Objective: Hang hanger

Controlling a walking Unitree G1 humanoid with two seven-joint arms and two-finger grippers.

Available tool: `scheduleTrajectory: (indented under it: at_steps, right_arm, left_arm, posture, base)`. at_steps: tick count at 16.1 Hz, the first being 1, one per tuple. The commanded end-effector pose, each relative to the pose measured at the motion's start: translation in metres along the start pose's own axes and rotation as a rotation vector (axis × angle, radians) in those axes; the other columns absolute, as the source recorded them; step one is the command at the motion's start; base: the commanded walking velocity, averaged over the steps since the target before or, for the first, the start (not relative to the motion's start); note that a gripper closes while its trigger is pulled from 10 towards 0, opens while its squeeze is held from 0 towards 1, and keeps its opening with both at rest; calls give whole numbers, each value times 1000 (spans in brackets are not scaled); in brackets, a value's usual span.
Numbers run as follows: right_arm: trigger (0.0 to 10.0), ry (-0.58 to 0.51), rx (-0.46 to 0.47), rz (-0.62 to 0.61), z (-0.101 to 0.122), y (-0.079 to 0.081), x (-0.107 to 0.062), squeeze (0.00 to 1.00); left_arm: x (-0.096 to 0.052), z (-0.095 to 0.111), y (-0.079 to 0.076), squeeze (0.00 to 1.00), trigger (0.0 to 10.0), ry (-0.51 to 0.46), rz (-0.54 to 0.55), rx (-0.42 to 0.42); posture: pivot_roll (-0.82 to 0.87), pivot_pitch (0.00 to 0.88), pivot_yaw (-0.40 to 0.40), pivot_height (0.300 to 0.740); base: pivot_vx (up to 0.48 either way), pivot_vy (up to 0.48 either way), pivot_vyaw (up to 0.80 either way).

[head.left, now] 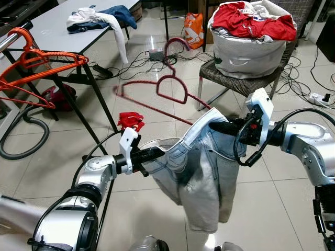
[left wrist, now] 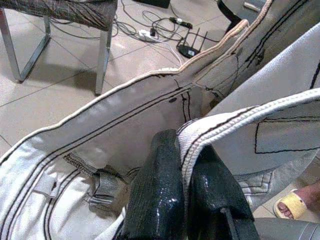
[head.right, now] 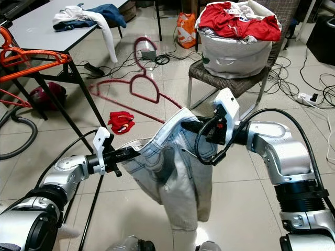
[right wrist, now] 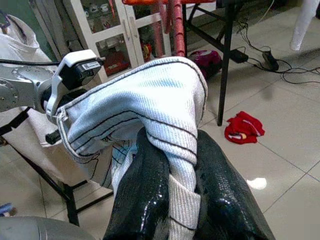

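Note:
A pair of light blue jeans (head.left: 201, 178) hangs in front of me, stretched between both grippers by its waistband. My left gripper (head.left: 157, 153) is shut on one side of the waistband (left wrist: 200, 137). My right gripper (head.left: 212, 126) is shut on the other side, with the cloth bunched between its fingers (right wrist: 145, 195). A dark red hanger (head.left: 172, 89) shows blurred beyond the jeans, over the floor between the table and the chair. Orange hangers (head.left: 31, 63) sit on a rack at the far left.
A grey table (head.left: 57, 26) with clothes stands at the left. A chair (head.left: 235, 83) holds a full laundry bag (head.left: 251, 52). A red cloth (head.left: 131, 121), cables, a power strip (head.left: 319, 98) and a hose (head.left: 21, 141) lie on the tiles. A slippered foot (left wrist: 295, 205) is nearby.

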State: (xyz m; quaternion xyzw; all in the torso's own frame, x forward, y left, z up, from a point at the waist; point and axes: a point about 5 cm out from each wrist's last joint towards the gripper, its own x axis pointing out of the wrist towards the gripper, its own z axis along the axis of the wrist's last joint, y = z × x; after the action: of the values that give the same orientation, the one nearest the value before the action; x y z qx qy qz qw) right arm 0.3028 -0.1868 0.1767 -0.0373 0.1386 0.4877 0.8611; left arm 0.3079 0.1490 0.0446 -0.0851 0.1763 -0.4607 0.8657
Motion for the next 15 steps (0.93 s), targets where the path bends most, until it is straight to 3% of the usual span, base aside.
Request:
scheduleTrajectory:
  at_steps: [1,4,11,15]
  right_arm:
    - [10000,-22,-39,10,8,1,1,0]
    - [10000,8,-48,25,3,2,-1,0]
    - [10000,207,-66,-3,-40,-1,-8,0]
    - [10000,207,-39,30,-47,4,-8,0]
  left_arm:
    - [-1,8,2,0,0,-13,0,46]
    - [-2,9,4,0,0,-17,23,60]
    - [-13,38,21,0,0,-67,158,175]
    - [-18,42,27,0,0,-52,222,208]
  posture:
    - [-201,0,136,740]
    - [-201,0,136,740]
    - [-201,0,134,740]
    - [-198,0,135,740]
  base:
    - [0,0,0]
    - [0,0,0]
    - [0,0,0]
    - [0,0,0]
